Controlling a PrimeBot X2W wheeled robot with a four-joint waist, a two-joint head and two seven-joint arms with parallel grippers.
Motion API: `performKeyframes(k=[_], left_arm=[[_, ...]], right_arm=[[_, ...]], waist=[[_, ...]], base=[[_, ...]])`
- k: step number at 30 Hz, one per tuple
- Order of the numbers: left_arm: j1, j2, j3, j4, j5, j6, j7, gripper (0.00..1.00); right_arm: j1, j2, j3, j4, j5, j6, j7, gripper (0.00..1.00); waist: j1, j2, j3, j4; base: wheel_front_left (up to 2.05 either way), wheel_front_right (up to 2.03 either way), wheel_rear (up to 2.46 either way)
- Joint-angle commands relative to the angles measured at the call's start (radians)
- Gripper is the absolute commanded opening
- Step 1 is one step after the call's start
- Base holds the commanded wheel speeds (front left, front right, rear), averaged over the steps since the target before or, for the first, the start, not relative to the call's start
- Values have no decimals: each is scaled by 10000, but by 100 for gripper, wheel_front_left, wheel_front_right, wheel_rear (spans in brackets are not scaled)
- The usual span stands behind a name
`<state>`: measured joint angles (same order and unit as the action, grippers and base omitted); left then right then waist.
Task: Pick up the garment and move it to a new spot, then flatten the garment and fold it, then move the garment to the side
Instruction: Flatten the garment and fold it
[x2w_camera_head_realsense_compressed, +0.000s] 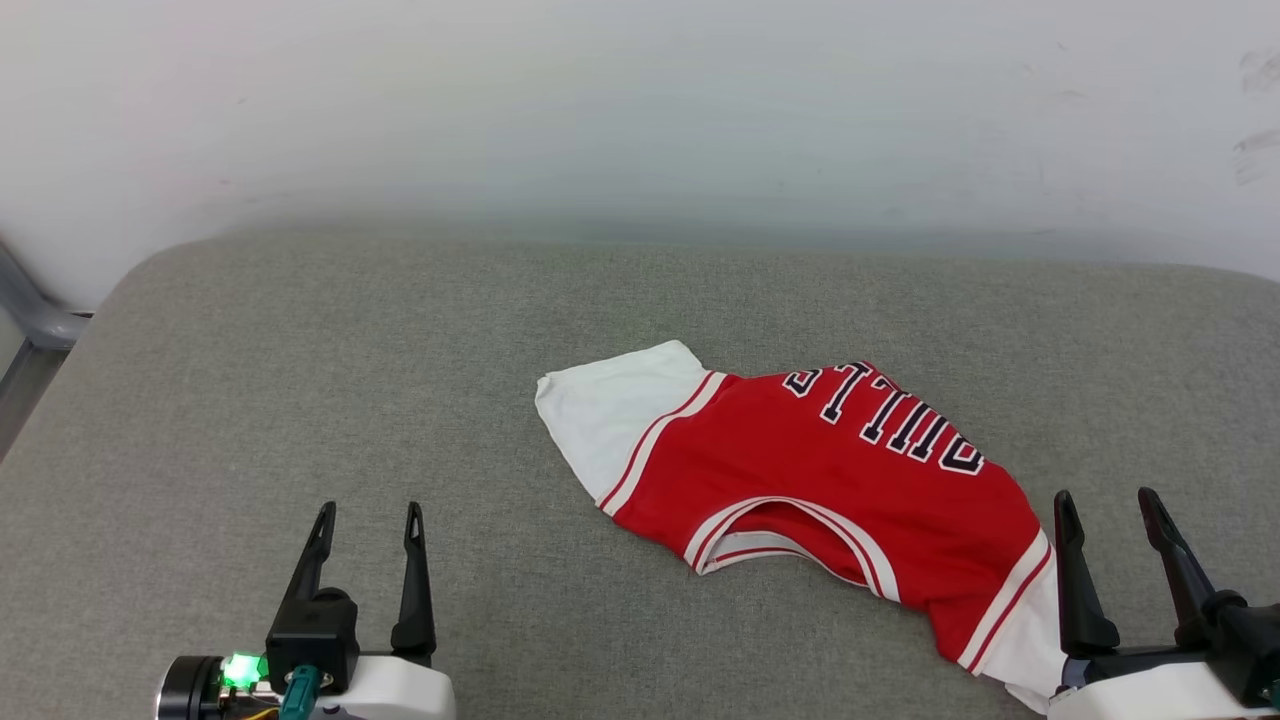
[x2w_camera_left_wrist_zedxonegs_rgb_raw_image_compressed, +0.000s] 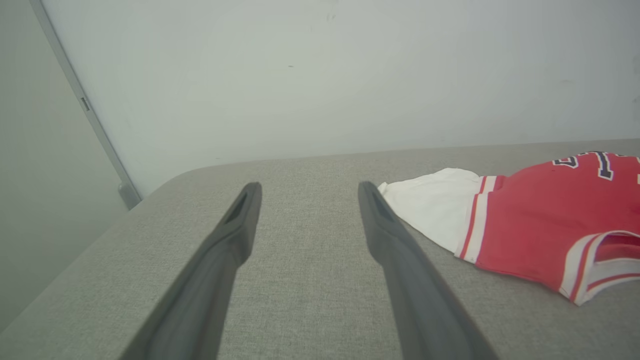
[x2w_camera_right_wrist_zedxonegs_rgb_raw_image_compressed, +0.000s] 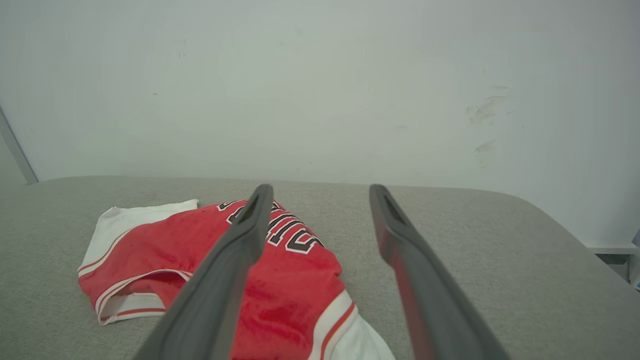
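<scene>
The garment (x2w_camera_head_realsense_compressed: 830, 480) lies folded and rumpled on the grey padded surface, right of centre: red body, white sleeves, striped neck trim toward me, black lettering on its far edge. My left gripper (x2w_camera_head_realsense_compressed: 368, 518) is open at the lower left, well clear of the shirt's white sleeve (x2w_camera_left_wrist_zedxonegs_rgb_raw_image_compressed: 440, 210). My right gripper (x2w_camera_head_realsense_compressed: 1105, 505) is open at the lower right, its fingers just beyond the near white sleeve, touching nothing. In the right wrist view the garment (x2w_camera_right_wrist_zedxonegs_rgb_raw_image_compressed: 200, 260) lies left of and under the open right gripper (x2w_camera_right_wrist_zedxonegs_rgb_raw_image_compressed: 320, 192). The left gripper (x2w_camera_left_wrist_zedxonegs_rgb_raw_image_compressed: 307, 190) points over bare fabric.
The grey padded surface (x2w_camera_head_realsense_compressed: 300, 400) runs to a white wall (x2w_camera_head_realsense_compressed: 640, 110) at the back. A grey metal frame (x2w_camera_head_realsense_compressed: 30, 320) stands past its left edge. The surface's rounded right corner (x2w_camera_right_wrist_zedxonegs_rgb_raw_image_compressed: 550, 220) drops off near the wall.
</scene>
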<state>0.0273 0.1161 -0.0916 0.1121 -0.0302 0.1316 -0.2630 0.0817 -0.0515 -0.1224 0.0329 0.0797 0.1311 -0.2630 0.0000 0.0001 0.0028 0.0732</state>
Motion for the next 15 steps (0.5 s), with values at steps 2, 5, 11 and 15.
performKeyframes(k=[2, 5, 11, 15], left_arm=[[52, -47, 29, 38, 63, -70, -26, 100], [-22, -81, 23, 68, 68, -127, -26, 100], [-1198, 199, -67, 347, 49, -760, -26, 100], [-2280, 460, -20, 676, 9, -1167, -26, 100]], right_arm=[[-25, 24, -7, 21, -23, -7, -28, 100], [-59, 24, -11, 27, -32, -7, -28, 100], [-256, 24, 58, -92, -59, -7, -28, 100], [-471, 24, 147, -240, -87, -7, -28, 100]], waist=[[0, -1, -1, 6], [0, -1, 2, 13], [0, -1, 207, -19], [0, -1, 553, -165]], base=[[0, 0, 0], [0, 0, 0], [0, 0, 0], [0, 0, 0]])
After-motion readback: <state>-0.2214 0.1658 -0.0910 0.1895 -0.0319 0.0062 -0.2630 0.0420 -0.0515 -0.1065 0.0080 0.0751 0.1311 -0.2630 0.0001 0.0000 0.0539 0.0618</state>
